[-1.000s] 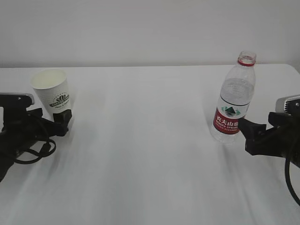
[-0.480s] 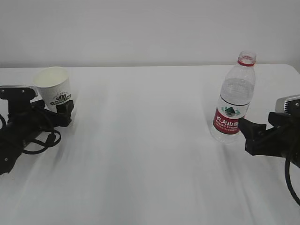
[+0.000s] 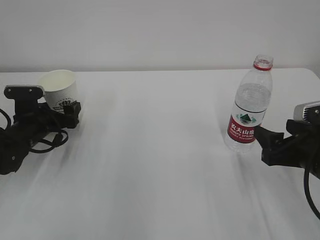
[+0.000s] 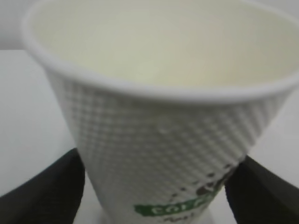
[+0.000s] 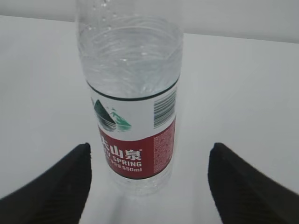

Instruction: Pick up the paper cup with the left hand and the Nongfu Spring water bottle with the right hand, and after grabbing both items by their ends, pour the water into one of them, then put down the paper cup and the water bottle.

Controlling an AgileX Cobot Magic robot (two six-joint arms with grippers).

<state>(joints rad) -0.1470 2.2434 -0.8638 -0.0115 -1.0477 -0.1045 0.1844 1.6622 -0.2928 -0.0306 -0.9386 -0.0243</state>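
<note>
Paper cup (image 3: 60, 91) near the table's (image 3: 160, 150) left edge sits between your left hand's (image 3: 64, 116) spread fingers (image 4: 46, 191), the bottle (image 3: 249, 111) near the right edge stands before the right hand's (image 3: 260, 140) parted fingers (image 5: 243, 186), so gripping, lifting, pouring and setting down all remain.

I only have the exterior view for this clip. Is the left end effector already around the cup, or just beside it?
Observer: Around it. In the left wrist view the cup stands between both fingers, jaws open wide, gaps on each side.
Operator: Anything in the cup?
Observer: No, its inside looks dry and empty.
Operator: And the right end effector?
Observer: Open too, but short of the bottle: the bottle stands ahead of the fingertips, centred between them, untouched.
Operator: Is the bottle capped?
Observer: The right wrist view cuts off its top; your view shows an open neck.
</note>
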